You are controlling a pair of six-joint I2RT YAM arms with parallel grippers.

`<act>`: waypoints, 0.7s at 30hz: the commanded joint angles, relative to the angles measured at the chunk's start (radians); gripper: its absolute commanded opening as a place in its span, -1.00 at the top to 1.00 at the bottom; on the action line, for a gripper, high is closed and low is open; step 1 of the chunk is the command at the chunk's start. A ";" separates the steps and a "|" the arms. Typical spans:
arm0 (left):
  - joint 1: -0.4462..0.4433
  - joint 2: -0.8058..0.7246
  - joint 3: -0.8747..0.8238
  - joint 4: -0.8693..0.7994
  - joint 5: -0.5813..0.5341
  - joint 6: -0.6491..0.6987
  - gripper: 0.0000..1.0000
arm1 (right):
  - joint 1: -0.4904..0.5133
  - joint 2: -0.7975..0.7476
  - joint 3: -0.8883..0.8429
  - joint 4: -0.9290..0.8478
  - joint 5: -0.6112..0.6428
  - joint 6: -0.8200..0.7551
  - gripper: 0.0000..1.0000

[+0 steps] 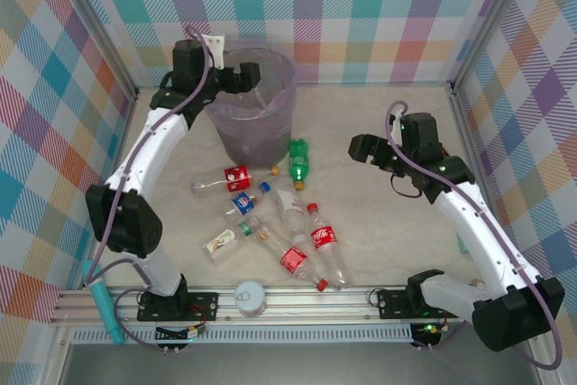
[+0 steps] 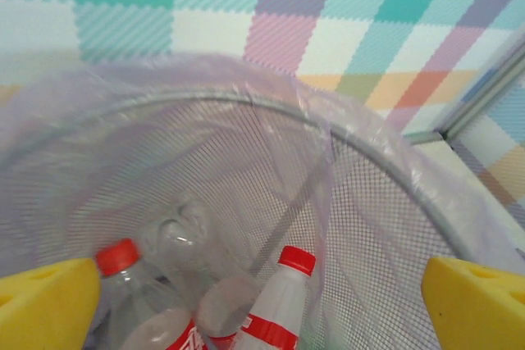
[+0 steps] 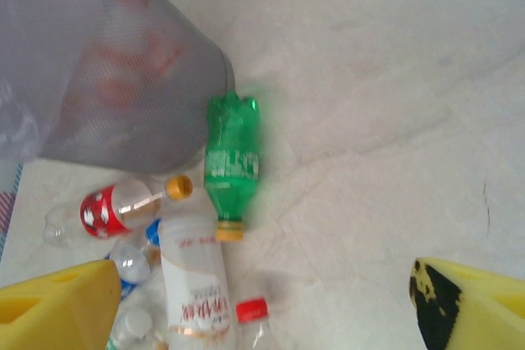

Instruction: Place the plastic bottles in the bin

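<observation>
The bin (image 1: 236,129), a mesh bucket lined with a lilac bag, stands at the back of the table. My left gripper (image 1: 245,75) hangs open over its mouth, holding nothing. In the left wrist view the bin (image 2: 246,145) holds a white red-capped bottle (image 2: 283,305) and a clear red-capped bottle (image 2: 131,284) below the gripper (image 2: 261,309). Several plastic bottles (image 1: 287,223) lie in a heap on the table in front of the bin. A green bottle (image 1: 298,160) lies beside the bin's base. My right gripper (image 1: 361,149) hovers open to the right of it. The right wrist view has the green bottle (image 3: 231,157), the bin (image 3: 123,63) and the gripper (image 3: 262,305).
A white round canister with a grey lid (image 1: 250,297) sits at the near edge by the aluminium rail (image 1: 306,298). A teal tool (image 1: 104,308) hangs at the near left. Plaid walls close in the left, back and right sides.
</observation>
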 commanded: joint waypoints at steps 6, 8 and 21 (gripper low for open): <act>-0.008 -0.315 -0.193 -0.105 -0.120 -0.202 -0.99 | 0.311 -0.053 -0.140 -0.433 0.058 0.072 -0.76; -0.008 -0.400 -0.302 -0.090 -0.102 -0.290 -1.00 | 0.373 -0.070 -0.189 -0.442 0.036 0.129 -0.75; -0.051 -0.638 -0.631 -0.111 -0.081 -0.477 -0.97 | 0.576 0.109 -0.396 -0.092 -0.053 0.236 -0.75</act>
